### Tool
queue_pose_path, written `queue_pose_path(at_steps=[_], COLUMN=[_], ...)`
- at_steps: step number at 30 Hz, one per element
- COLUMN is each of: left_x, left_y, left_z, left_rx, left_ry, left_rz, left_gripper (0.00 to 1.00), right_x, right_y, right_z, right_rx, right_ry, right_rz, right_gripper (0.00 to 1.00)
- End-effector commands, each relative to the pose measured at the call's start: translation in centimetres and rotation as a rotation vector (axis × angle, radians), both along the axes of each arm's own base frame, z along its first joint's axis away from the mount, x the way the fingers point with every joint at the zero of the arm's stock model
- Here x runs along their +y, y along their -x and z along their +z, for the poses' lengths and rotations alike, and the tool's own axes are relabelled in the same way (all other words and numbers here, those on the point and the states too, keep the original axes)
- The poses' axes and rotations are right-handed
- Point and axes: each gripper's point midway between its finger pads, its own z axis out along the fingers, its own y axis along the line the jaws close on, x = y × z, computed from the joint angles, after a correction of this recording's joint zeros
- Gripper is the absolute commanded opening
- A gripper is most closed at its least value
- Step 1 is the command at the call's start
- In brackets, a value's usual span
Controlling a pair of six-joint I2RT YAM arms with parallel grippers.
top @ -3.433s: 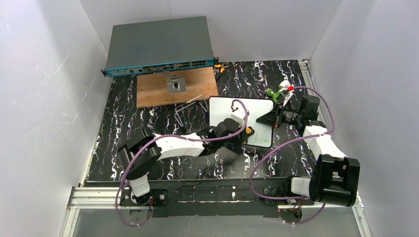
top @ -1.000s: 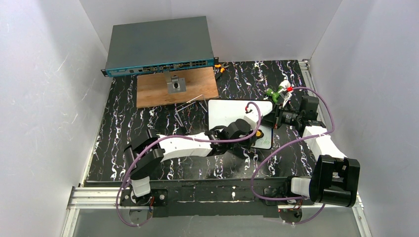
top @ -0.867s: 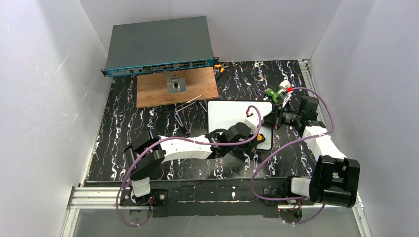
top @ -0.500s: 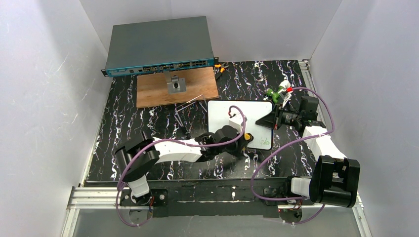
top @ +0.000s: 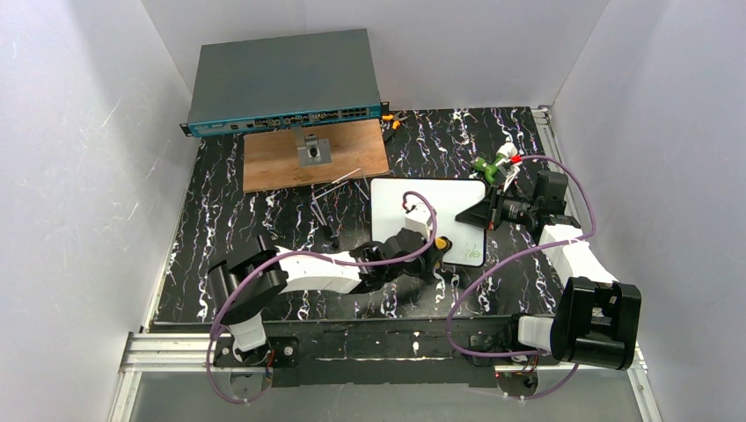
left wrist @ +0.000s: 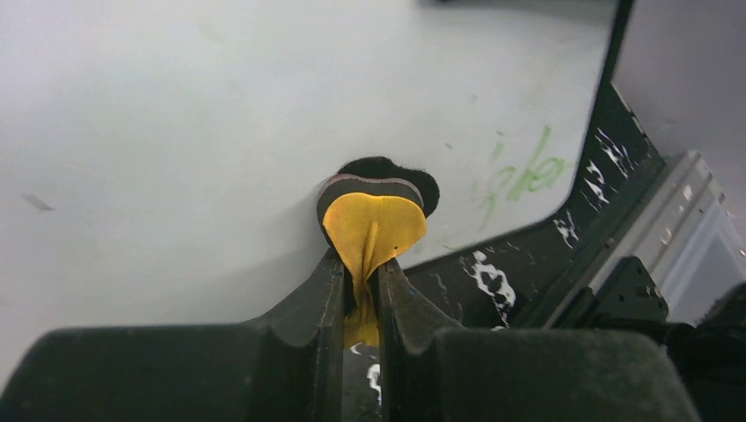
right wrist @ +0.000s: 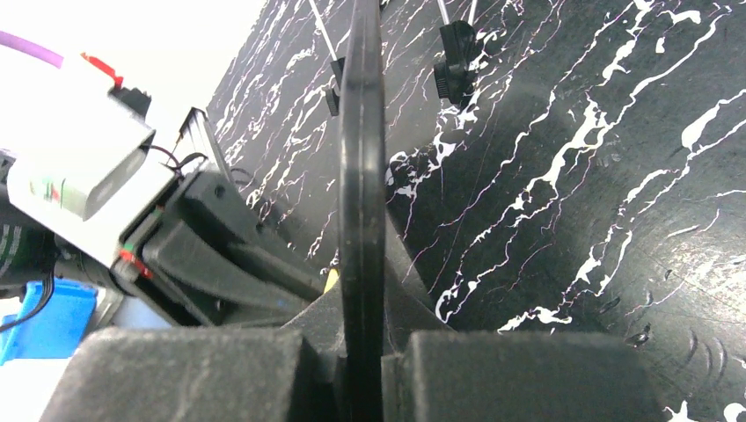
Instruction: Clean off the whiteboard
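The whiteboard (top: 450, 195) is held up over the desk (top: 220, 230), the wooden panel (top: 273, 164) behind it leftward (switch box (top: 281, 77) farther back).

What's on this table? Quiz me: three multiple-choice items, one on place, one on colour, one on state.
1. Where on the board is the green writing?
A. near right corner
B. far left corner
C. centre

2. What colour is the eraser in the left pincer?
A. red
B. yellow
C. blue

3. The right pincer is:
A. open over the board
B. shut on a pen
C. shut on the board's edge

Key:
1 A, the marks sit by that corner.
2 B, yellow shows in its grip, with a black face.
3 C, the rim is clamped edge-on.
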Motion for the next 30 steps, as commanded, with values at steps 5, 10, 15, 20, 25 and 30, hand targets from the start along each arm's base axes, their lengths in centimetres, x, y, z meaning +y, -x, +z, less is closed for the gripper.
queue_pose_path(at_steps=[5,10,15,20,25,30], left_x=[-2.4,-0.1,0.0,-2.2,-4.5,-5.4], left_y=[0.7,-1.0,-2.2,-1.5,-0.1,0.1], left_z=[2.5,2.8,3.1,3.3,3.8,3.3], left_rx=[-0.061,-0.114,-0.132,-0.139,-0.182,-0.191], left_ry=[0.082,0.08,0.062,0.042,0.014,-0.005], left_rz=[-0.007,0.09,0.113,0.077,0.04,0.012], left_gripper=[0.0,0.0,0.0,0.0,0.0,0.0], right_x=[0.7,0.7,0.7,0.7,0.7,0.7], right_y=[0.8,0.7,0.8,0.8,0.9,0.9], right_z=[1.9,1.6,1.9,2.0,2.2,2.2], right_rx=[-0.042,-0.03,-0.041,-0.043,-0.047,-0.049], right_ry=[-0.033,-0.035,-0.035,-0.037,-0.037,-0.037], right_rz=[0.055,0.054,0.056,0.058,0.057,0.056], right_gripper=[0.01,0.01,0.01,0.01,0.01,0.01])
